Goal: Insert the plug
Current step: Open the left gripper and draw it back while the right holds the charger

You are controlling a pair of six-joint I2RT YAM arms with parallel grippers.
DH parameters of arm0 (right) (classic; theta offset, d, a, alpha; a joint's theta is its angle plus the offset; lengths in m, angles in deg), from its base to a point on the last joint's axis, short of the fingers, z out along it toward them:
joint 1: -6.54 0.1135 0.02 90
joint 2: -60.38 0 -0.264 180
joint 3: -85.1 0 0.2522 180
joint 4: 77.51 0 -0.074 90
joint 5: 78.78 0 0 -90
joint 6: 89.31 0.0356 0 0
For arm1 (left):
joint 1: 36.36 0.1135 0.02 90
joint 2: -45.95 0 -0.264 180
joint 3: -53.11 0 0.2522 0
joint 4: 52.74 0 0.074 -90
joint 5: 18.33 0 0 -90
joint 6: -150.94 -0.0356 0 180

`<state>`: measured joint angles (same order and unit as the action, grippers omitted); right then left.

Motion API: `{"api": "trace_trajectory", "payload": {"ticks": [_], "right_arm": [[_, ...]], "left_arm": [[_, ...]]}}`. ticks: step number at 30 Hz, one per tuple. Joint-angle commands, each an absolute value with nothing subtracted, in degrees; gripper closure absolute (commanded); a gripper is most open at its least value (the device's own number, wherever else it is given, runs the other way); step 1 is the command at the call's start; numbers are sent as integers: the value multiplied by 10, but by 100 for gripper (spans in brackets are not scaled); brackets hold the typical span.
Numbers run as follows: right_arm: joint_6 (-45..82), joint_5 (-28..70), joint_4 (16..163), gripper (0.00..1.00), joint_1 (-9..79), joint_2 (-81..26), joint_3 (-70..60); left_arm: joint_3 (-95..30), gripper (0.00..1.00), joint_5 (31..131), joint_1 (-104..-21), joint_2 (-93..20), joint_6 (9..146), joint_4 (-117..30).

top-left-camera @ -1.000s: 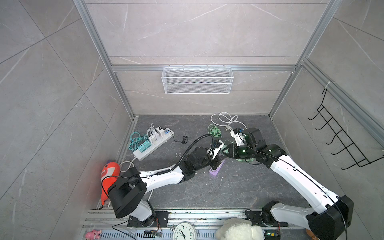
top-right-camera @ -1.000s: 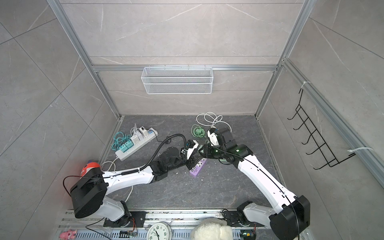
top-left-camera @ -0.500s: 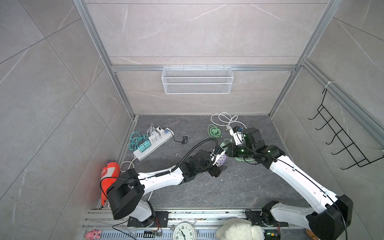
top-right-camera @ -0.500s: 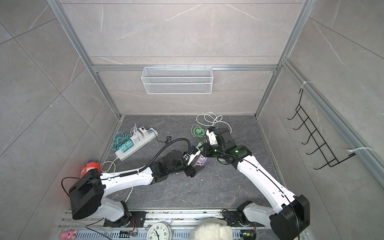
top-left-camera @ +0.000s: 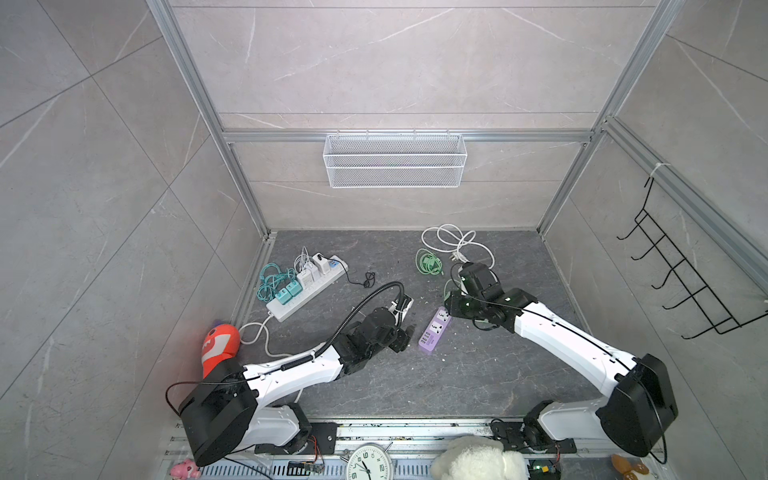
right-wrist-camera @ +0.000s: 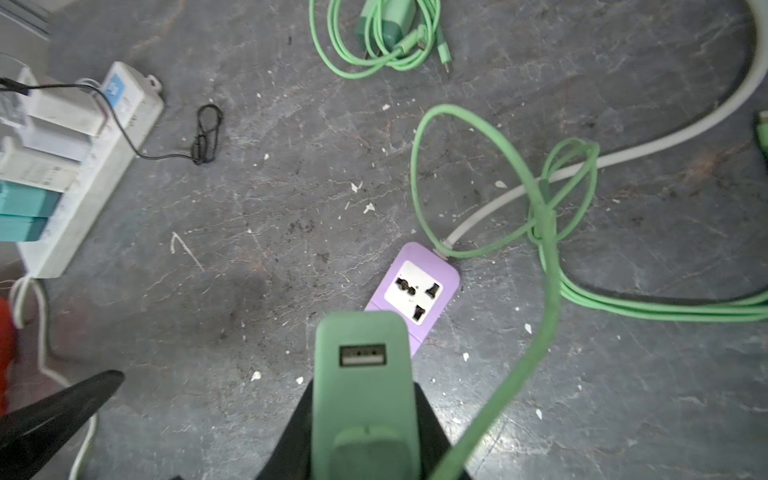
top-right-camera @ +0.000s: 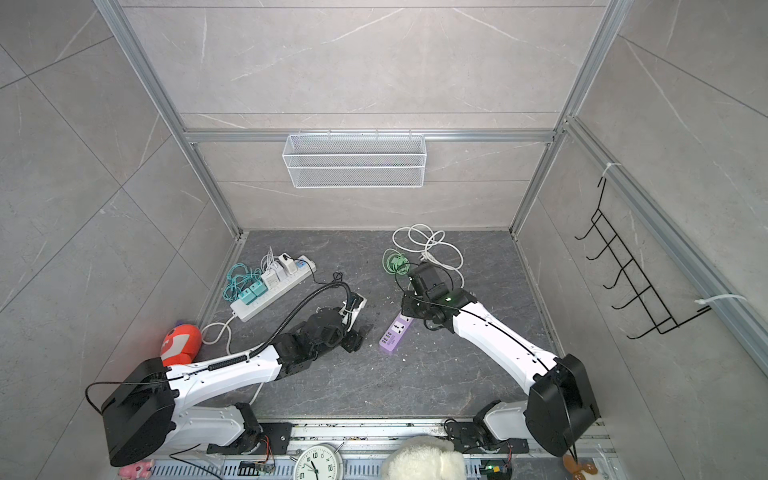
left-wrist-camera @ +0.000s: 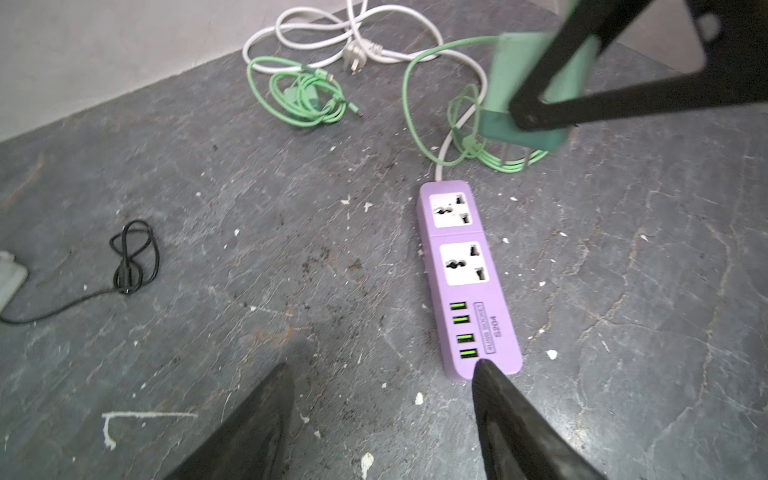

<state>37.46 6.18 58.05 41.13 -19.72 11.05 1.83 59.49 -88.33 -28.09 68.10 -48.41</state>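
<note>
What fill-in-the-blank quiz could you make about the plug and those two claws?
1. The right gripper is shut on a ____ charger.
2. The purple strip has ____ USB ports.
3. The strip has ____ sockets, both empty.
4. The left gripper is ____, holding nothing.
Missing words: green; four; two; open.

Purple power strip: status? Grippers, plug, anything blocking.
Left gripper open, empty, by strip's USB end. Right gripper shut on green plug adapter, near purple power strip, not inserted. Both sockets bare; green cable loops at cord end only.
</note>
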Motion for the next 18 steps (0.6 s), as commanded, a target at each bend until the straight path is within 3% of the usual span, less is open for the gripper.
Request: {"api": "trace_trajectory", "payload": {"ticks": [1, 7, 18], "right_arm": [[441, -38, 550, 93, 447, -226, 94], [528, -86, 532, 93, 463, -255, 109], [559, -128, 552, 93, 464, -318, 97]], "left_arm": [[27, 33, 586, -869, -275, 708, -508], [35, 36, 590, -868, -277, 713, -499], [42, 39, 611, -867, -267, 726, -502]]}}
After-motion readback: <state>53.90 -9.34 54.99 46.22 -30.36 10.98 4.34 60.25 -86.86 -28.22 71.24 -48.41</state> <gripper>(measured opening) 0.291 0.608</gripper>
